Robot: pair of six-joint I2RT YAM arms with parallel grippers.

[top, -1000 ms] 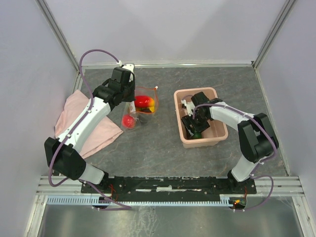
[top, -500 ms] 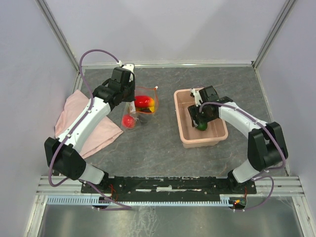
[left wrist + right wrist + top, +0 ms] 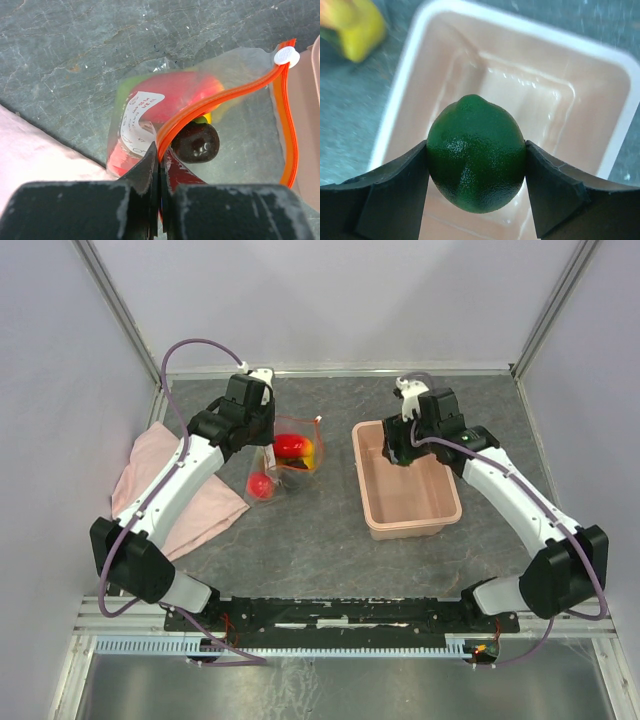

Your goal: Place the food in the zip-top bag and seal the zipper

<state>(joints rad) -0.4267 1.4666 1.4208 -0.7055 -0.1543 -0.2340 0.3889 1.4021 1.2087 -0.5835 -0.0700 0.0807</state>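
Right tool (image 3: 403, 448) grips a green toy fruit (image 3: 476, 152) over the pink bin (image 3: 560, 95). Left tool (image 3: 160, 167) pinches the zipper (image 3: 220, 97) of the zip-top bag (image 3: 245, 145), which holds red and purple food (image 3: 197, 142) on the tabletop (image 3: 75, 40) between bin and pink cloth (image 3: 150, 480).

Arms: 2, left arm (image 3: 175, 480) & right arm (image 3: 510, 490). Tools: 2, one per arm: left tool (image 3: 159, 160), right tool (image 3: 476, 155).

Bag (image 3: 240, 125): 1, w/ 1 zipper strip (image 3: 220, 97), 1 white end piece (image 3: 286, 56), 1 label (image 3: 137, 117).

Food pcs, sure count 4: 1 green fruit (image 3: 476, 150), 1 dark purple pc (image 3: 197, 142), 2 red, i.e. big red pc (image 3: 175, 92) & small red pc (image 3: 261, 485). Plus 1 yellow bit (image 3: 308, 450); own pc or part of the red, can't tell.

Bin (image 3: 410, 530): 1. Cloth (image 3: 135, 472): 1. Counter (image 3: 300, 540): 1.
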